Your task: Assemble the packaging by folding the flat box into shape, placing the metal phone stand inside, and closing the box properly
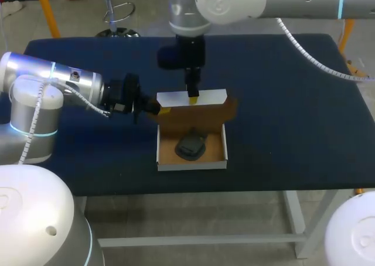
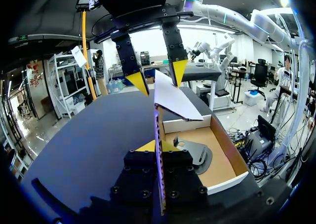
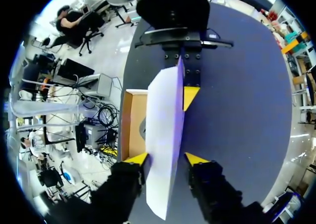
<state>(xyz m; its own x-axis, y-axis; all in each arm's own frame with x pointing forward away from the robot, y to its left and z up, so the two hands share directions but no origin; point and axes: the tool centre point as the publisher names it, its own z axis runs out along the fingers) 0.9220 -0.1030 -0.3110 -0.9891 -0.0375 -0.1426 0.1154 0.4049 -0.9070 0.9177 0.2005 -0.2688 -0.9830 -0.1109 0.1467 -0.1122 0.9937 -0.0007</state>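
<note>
The step in hand, I judge, is the closing: the lid is standing up along the back wall of the box, and its side flap is waiting to be tucked. To do this well, the flap should be folding inward and slipping inside the side wall before the lid is coming down. The lid should be getting pushed forward evenly, so that its hinge is not creasing askew. The left gripper is pinching the flap, its fingers nearly together, one on either face. The right gripper is straddling the lid's top edge with its fingers apart, gripping nothing; one tip seems to be touching the lid. The box is sitting near the middle of the dark table. It is looking like a shallow tray, white outside and brown inside, with the dark metal stand lying flat on its floor, apart from the walls
</note>
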